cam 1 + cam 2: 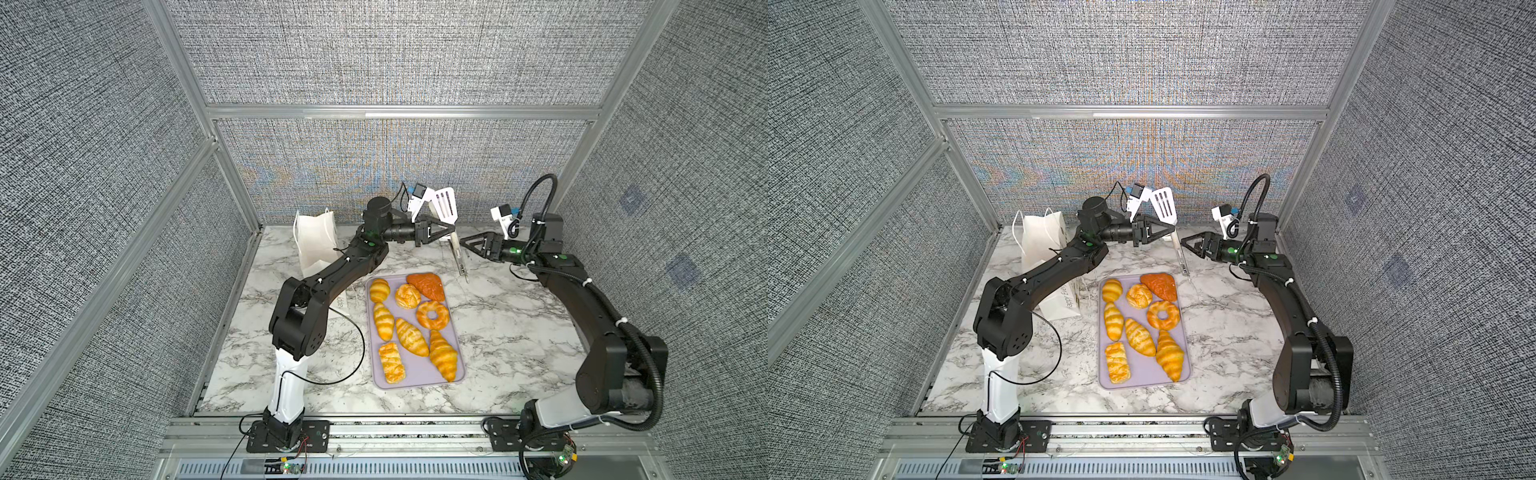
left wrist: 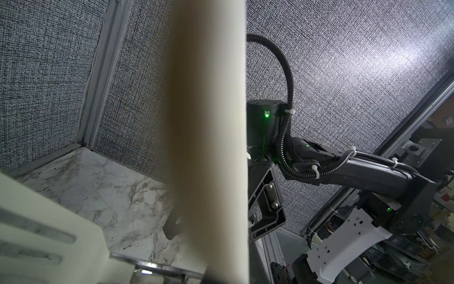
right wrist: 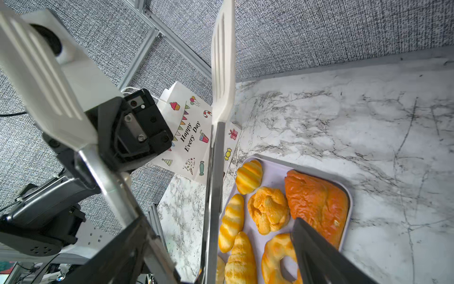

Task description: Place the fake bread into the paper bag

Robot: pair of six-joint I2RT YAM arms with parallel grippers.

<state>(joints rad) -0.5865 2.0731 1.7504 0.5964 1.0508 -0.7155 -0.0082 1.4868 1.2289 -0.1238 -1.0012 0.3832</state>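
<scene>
The fake bread lies on a lilac tray (image 1: 411, 376) (image 1: 1142, 374): several striped croissants (image 1: 411, 336) (image 1: 1140, 336), a round bun (image 1: 407, 296) (image 3: 269, 209), a ring doughnut (image 1: 433, 314) (image 3: 277, 255) and a reddish-orange wedge (image 1: 428, 284) (image 3: 317, 204). The white paper bag (image 1: 316, 245) (image 1: 1042, 239) (image 3: 189, 137) stands at the back left, partly behind my left arm. Behind the tray, my left gripper (image 1: 452, 228) (image 1: 1173, 230) is shut on a pair of tongs (image 1: 444, 203) (image 3: 222, 73), white heads up. My right gripper (image 1: 464, 243) (image 1: 1184, 243) (image 3: 221, 258) stands open just right of the tongs' metal arm.
The marble table (image 1: 519, 332) is walled by grey fabric panels and an aluminium frame (image 1: 399, 112). A thin black cable (image 1: 357, 357) loops left of the tray. In the left wrist view a blurred cream tong arm (image 2: 208, 123) blocks the middle.
</scene>
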